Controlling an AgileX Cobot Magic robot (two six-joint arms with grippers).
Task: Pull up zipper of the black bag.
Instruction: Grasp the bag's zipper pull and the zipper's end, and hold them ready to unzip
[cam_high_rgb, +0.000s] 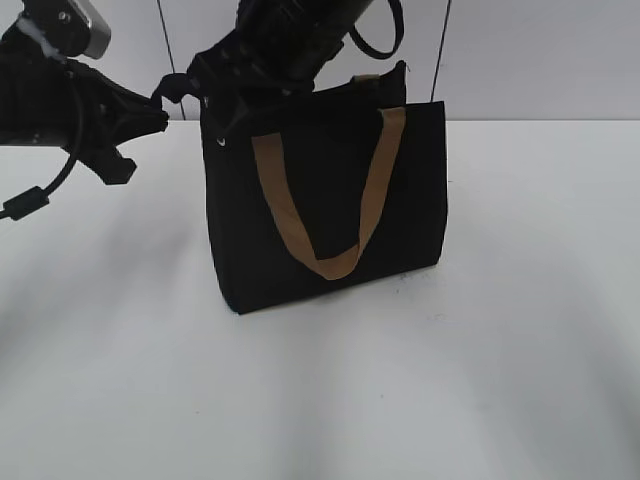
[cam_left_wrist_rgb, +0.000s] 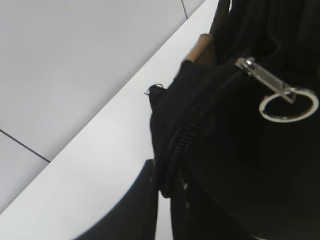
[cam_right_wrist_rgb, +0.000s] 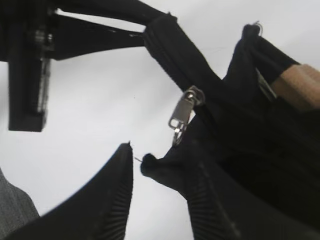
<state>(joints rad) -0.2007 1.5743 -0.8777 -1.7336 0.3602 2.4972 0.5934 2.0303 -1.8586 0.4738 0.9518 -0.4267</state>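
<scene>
Exterior view: the black bag (cam_high_rgb: 325, 200) is shown standing upright on the white counter (cam_high_rgb: 480, 380), at about the centre, its near tan handle (cam_high_rgb: 335, 200) hanging down the front face. The right gripper (cam_high_rgb: 225, 90) is seen at the bag's top left corner, having reached across from above; the left gripper (cam_high_rgb: 135, 115) is just to the left of that corner.

Progress, as judged: the zipper (cam_left_wrist_rgb: 192, 125) appears closed along the short stretch visible in the left wrist view, and its silvery pull tab (cam_left_wrist_rgb: 265, 80) with ring (cam_left_wrist_rgb: 289, 104) is seen near the end of the rim. In the right wrist view the pull tab (cam_right_wrist_rgb: 181, 114) hangs free, gripped by nothing. Whether the zip is closed along the whole rim cannot be established, so the pull may be nearly complete or barely begun.

Right gripper (cam_right_wrist_rgb: 162, 200): the jaws are parted, and a fold of the bag's corner fabric lies between them against the right-hand finger; a firm hold cannot be confirmed. Left gripper (cam_left_wrist_rgb: 157, 200): two dark fingers are visible at the lower edge, lying against the bag's end seam; whether its jaws are closed on the fabric cannot be told.

Hidden or unclear: most of the top rim is covered by the right arm in the exterior view; black fabric against black fingers obscures the contacts; the far handle (cam_high_rgb: 368, 78) is largely concealed.
</scene>
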